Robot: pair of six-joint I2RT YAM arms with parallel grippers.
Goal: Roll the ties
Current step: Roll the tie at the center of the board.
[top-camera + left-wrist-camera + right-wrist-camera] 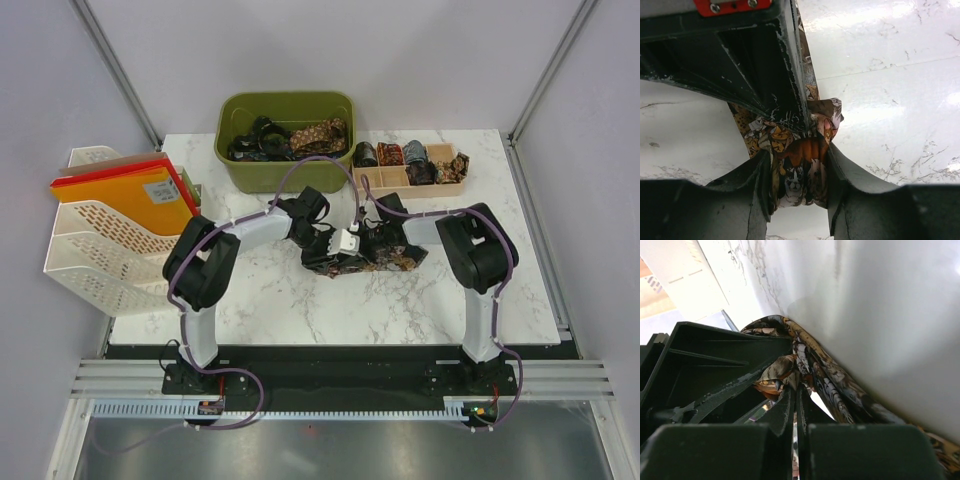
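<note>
The left fingers [742, 200] clamp a bunched fold of the tie [800, 165], dark with brown-gold print; the right fingers [785, 415] are closed tight against the same cloth. It lies crumpled in the middle of the bench [300, 310] under both arms, with a green bin [285, 178] of loose ties [320, 133] and a wooden tray [400, 190] of rolled ties [390, 153] along the far edge.

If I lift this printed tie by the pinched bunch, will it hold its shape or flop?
It probably flops: the printed tie bunches in soft folds between the fingers of the left gripper. It is likely light, being thin fabric, and it may slide on the glossy table.
</note>
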